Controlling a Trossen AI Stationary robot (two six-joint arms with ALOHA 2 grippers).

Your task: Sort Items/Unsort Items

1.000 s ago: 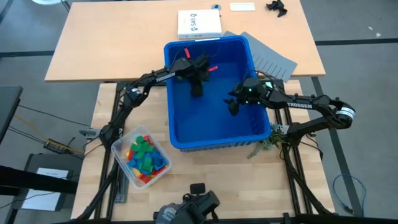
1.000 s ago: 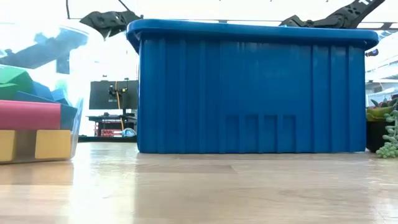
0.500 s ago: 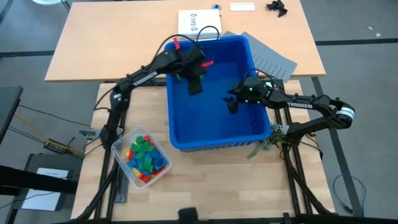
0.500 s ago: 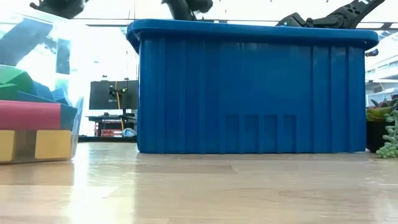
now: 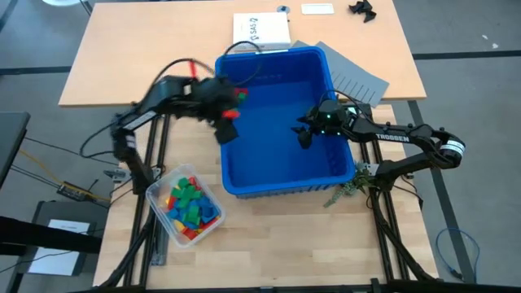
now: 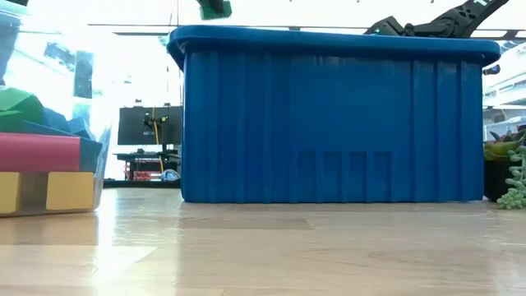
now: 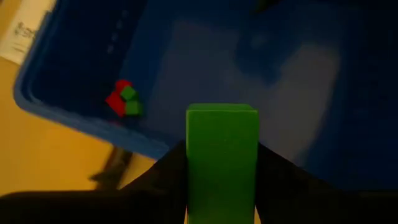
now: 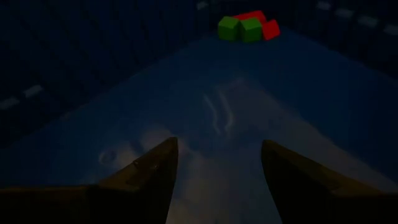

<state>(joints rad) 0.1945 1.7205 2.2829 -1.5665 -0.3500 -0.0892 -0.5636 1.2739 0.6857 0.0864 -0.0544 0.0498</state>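
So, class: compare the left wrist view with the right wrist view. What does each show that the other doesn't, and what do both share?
Only the left wrist view shows a green block held in the left gripper, plus the bin's rim with the table beyond. Only the right wrist view shows the right gripper, open and empty over the floor of the bin. Both show the blue bin and a small cluster of red and green blocks lying inside it.
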